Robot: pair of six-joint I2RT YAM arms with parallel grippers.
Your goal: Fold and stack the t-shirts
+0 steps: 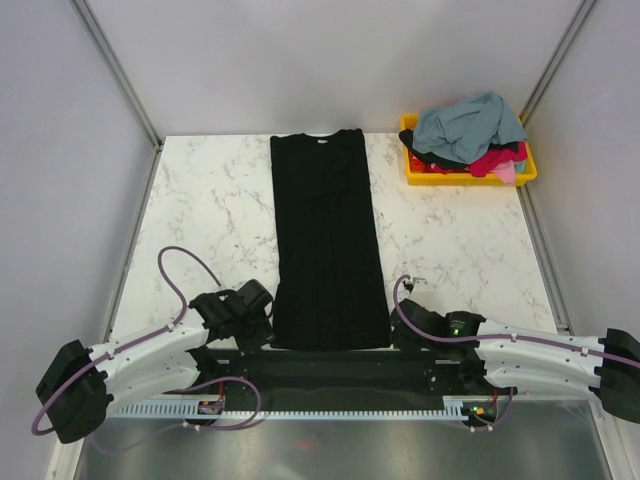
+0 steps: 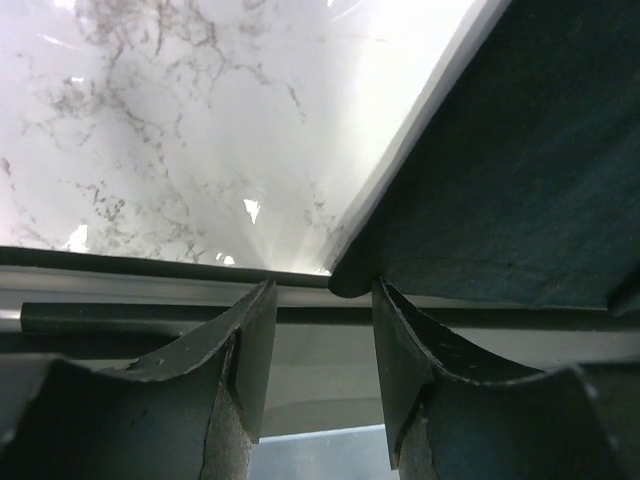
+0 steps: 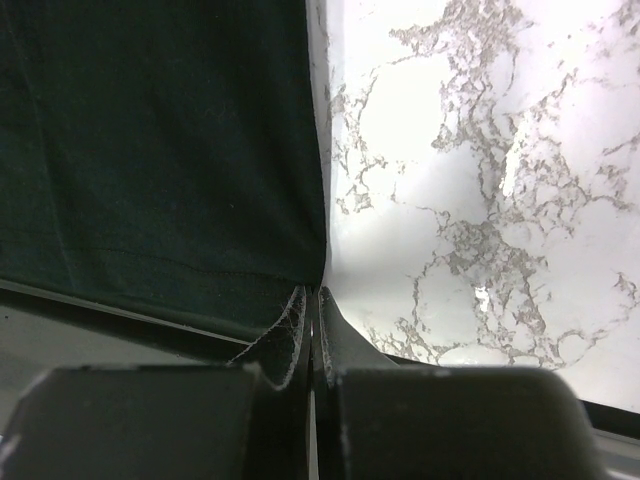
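A large black t-shirt [image 1: 328, 240] lies flat on the marble table as a long narrow strip, collar at the far edge, hem at the near edge. My left gripper [image 1: 262, 325] is open at its near-left corner. In the left wrist view the gripper [image 2: 322, 285] has that corner [image 2: 500, 180] touching its right fingertip [image 2: 385, 295]. My right gripper [image 1: 400, 330] is at the near-right corner. In the right wrist view the gripper [image 3: 318, 292] is shut, its tips pinched on the shirt's right edge [image 3: 180, 150]. No starburst mark shows.
A yellow bin [image 1: 525, 175] stands at the far right of the table, heaped with a grey-blue shirt [image 1: 465, 125], a magenta-red one [image 1: 495, 160], a pink one [image 1: 505, 172] and a black one [image 1: 430, 158]. The table's near edge [image 2: 150, 285] runs just under both grippers.
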